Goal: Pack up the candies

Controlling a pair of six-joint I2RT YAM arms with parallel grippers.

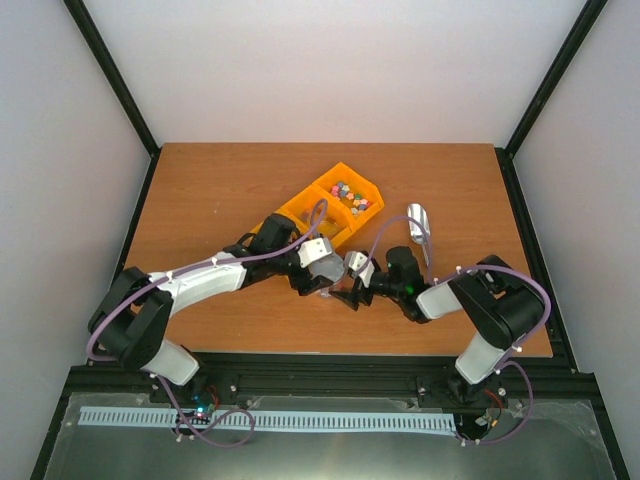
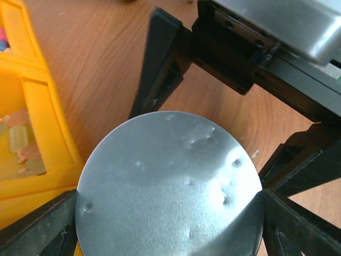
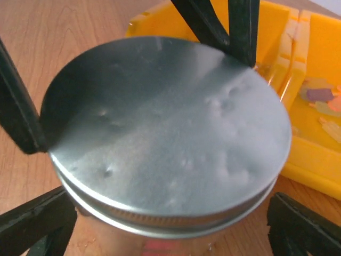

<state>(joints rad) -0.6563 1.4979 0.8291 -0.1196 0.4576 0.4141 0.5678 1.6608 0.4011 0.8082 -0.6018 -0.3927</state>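
Lid (image 3: pixel 165 133): dull metal disc with small dents, seated flat on the jar (image 3: pixel 106 237). It fills both wrist views.
Jar: clear wall shows just under the lid rim. A pink tint shows low in the glass, but the contents cannot be told. It stands upright on the table.
Left gripper (image 2: pixel 168 201): fingers (image 2: pixel 37 226) pressed against opposite edges of the lid, clamping it at a wide spread.
Right gripper (image 3: pixel 168 205): jaws wide, straddling the lid from the other side. One finger (image 3: pixel 303 226) stands clear of the rim with bare wood between.
Bin (image 1: pixel 300 215): orange-yellow, at least three compartments, just beyond the jar.
Candies (image 1: pixel 350 195): mixed colours, heaped in the bin compartment farthest from the jar.
Scoop (image 1: pixel 418 222): metal, lying on the wood to the right of the jar and apart from the bin.
Table (image 1: pixel 200 190): brown wood, carrying everything above.
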